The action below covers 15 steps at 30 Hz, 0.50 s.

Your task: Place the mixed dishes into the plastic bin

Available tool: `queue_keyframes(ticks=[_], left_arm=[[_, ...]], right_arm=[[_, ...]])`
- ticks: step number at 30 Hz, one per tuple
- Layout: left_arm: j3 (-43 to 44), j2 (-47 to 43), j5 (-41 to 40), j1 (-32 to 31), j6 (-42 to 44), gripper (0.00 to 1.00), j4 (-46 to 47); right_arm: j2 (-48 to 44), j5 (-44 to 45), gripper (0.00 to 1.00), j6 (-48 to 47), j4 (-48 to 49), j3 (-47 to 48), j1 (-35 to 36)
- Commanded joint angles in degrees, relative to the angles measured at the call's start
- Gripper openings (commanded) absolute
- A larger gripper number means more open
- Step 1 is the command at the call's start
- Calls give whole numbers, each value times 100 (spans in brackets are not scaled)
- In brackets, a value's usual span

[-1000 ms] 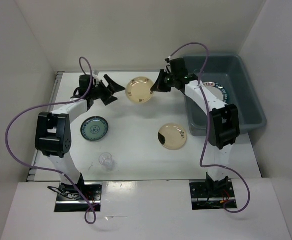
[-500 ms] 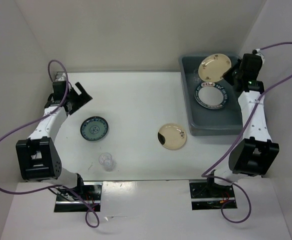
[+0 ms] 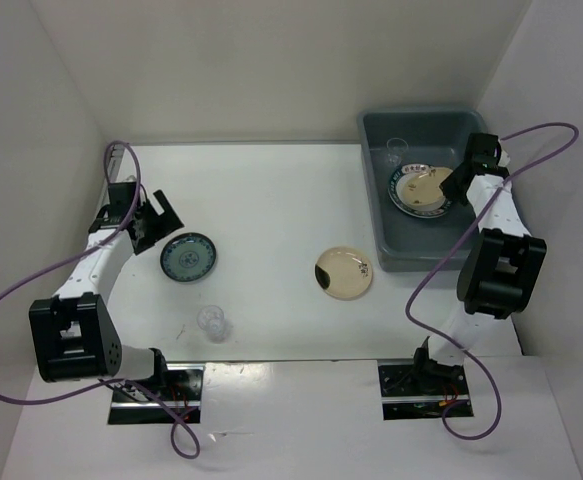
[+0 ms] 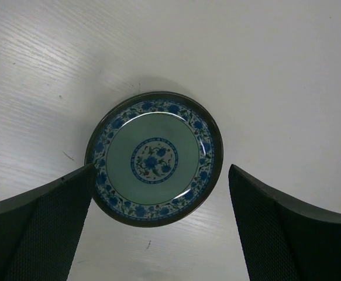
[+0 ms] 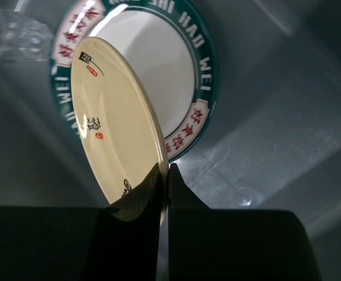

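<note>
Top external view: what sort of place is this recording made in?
Probably a lab test booth, not a kitchen: plain white walls box in a white table, with the left arm and right arm bolted at its near edge.

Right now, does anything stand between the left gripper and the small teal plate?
Nothing visible does: the open left gripper points straight at the small teal plate, which is seen whole in its wrist view.

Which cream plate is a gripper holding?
The cream plate in the plastic bin, pinched at its rim by the right gripper; the other cream plate lies flat on the table.
</note>
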Motion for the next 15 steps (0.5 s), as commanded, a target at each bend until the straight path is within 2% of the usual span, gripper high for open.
queue_keyframes(ticks=[1, 6, 9, 10, 13, 15], left_arm=[[-128, -234, -265, 1, 199, 100, -63], [-295, -287, -214, 1, 199, 100, -10], [-295, -287, -161, 1, 199, 100, -10], [-295, -287, -161, 1, 199, 100, -10], [-348, -164, -221, 1, 199, 100, -10], [-348, -103, -222, 1, 199, 100, -10]], right_arm=[[119, 43, 2, 99, 206, 52, -55], [374, -108, 2, 99, 268, 52, -107], [532, -186, 6, 99, 329, 52, -108], [593, -239, 9, 99, 329, -1, -160], [646, -239, 26, 152, 444, -53, -160], [647, -239, 33, 152, 496, -54, -160]])
